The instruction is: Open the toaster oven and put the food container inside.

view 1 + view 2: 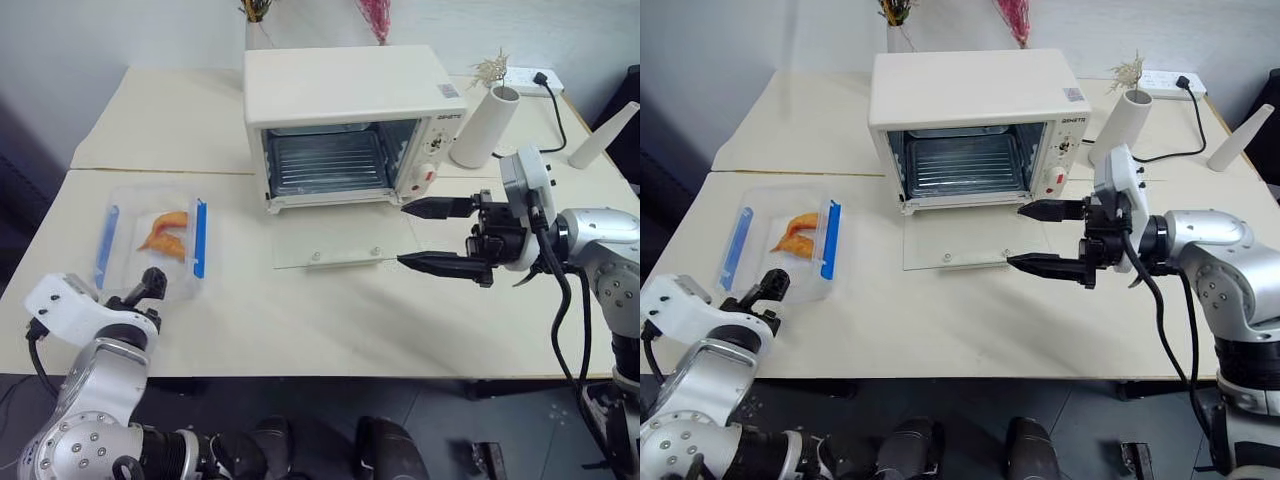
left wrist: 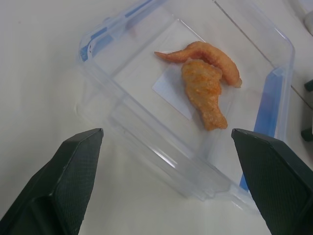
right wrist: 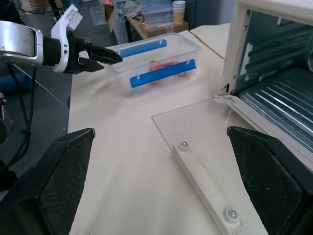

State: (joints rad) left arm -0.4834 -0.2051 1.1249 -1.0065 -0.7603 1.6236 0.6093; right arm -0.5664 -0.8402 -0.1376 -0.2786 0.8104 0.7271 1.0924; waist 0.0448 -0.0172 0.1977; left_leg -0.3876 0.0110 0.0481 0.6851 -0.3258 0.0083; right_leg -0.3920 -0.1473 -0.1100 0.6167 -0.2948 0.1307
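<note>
Cream-white boxy toaster oven (image 1: 345, 105) sits at the back with its glass door (image 1: 335, 240) dropped flat, wire rack showing. Clear plastic food container (image 1: 155, 240) with blue clips and orange pieces lies well off to its left, no lid on.

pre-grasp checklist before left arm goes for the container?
1. Toaster oven door down flat on the table: ok.
2. Wire rack bare, room for the box: ok.
3. Food container open, no lid on, blue clips along both long sides: ok.
4. Left gripper open, fingers wide of the container's near corner, not touching: ok.
5. Right gripper open, holding nothing, above the table beside the open door: ok.
6. Path from container to oven mouth free of other things: ok.
</note>
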